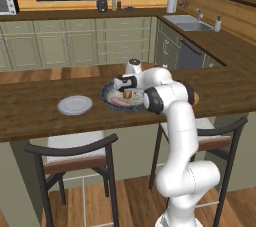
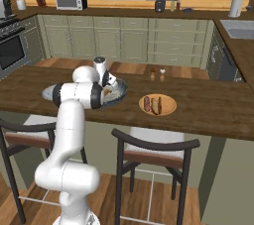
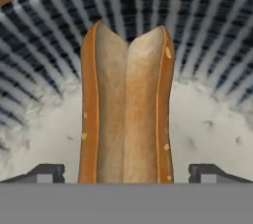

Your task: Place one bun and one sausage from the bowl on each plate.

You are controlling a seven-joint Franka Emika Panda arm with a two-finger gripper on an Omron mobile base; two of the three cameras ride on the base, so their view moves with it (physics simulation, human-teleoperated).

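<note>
**Claw spread over bun in bowl**

Hidden/cut off: the arm's white links cover part of the bowl in both base views, and the tan-orange plate is nearly all behind the arm in the left base view. In the hand view the bun's near end runs off the bottom edge. The small items standing past the orange plate are too small to make out.

Task things: bowl is speckled grey-blue with dark ribbed rim, pale inside, mid surface. Bun is split, tan crumb, orange-brown crust, lying in the bowl. A sausage lies in the bowl too. Pale grey plate sits bare, just left of the bowl. Orange plate carries a sausage and a bun.

Claw: spread wide, fingertips either side of the bun, not touching it, nothing pinched.
</note>
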